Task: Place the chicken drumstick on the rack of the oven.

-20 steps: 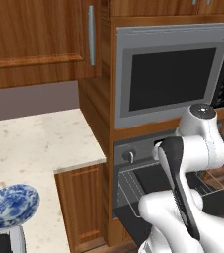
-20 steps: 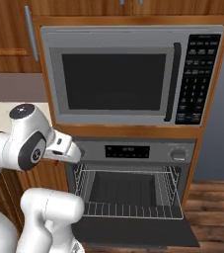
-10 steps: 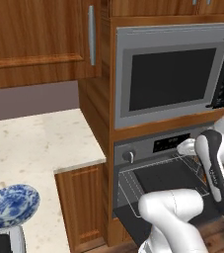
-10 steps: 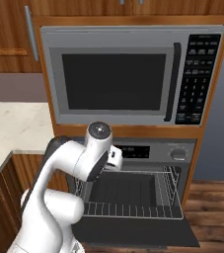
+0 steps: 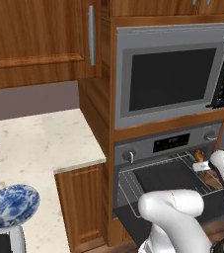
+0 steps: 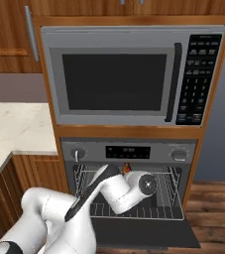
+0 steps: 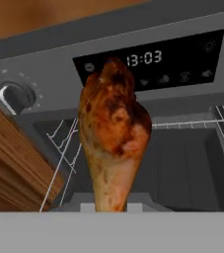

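Chicken drumstick (image 7: 114, 138): we log it upright in the claw (image 7: 111, 207), gripped by its thin end, before the oven (image 6: 129, 154) display. Rack (image 6: 173, 211): pulled out over the open door. Blue plate (image 5: 11, 205): near the worktop (image 5: 39, 148) front edge.

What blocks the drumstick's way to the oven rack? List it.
Nothing visible. The drumstick is held up in front of the oven, whose door is down. The rack lies bare in the open cavity just below and ahead.
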Robot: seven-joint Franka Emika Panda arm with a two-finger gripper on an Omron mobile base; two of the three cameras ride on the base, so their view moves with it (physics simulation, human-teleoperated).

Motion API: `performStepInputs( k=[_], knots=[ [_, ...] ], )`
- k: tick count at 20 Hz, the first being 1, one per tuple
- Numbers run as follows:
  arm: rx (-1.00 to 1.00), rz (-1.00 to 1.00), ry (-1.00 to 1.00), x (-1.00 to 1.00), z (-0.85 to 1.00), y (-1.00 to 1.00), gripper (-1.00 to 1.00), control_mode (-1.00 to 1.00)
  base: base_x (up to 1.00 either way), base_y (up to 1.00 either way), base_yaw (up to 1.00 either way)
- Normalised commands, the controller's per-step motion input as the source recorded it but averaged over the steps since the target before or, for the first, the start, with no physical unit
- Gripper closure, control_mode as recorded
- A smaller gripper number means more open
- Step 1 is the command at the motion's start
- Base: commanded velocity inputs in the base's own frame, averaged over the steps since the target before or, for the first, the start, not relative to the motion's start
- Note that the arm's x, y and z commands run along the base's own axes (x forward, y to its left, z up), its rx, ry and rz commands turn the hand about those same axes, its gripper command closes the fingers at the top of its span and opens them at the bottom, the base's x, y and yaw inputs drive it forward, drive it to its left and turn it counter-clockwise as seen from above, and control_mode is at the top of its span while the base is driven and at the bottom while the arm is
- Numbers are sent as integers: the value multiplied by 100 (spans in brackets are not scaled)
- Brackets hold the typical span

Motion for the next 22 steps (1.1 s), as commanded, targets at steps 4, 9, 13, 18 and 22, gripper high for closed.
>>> performStepInputs(
  k=[4,9,13,18,22],
  knots=[
    [-4,11,11,34,-66,-76,100,-100,0,0,0],
    [-1,12,23,43,-60,-62,100,-100,0,0,0],
    [0,14,15,41,-61,-41,100,-100,0,0,0],
    [0,8,0,39,-59,-2,100,-100,0,0,0],
    [0,1,0,54,-42,0,100,-100,0,0,0]
  ],
)
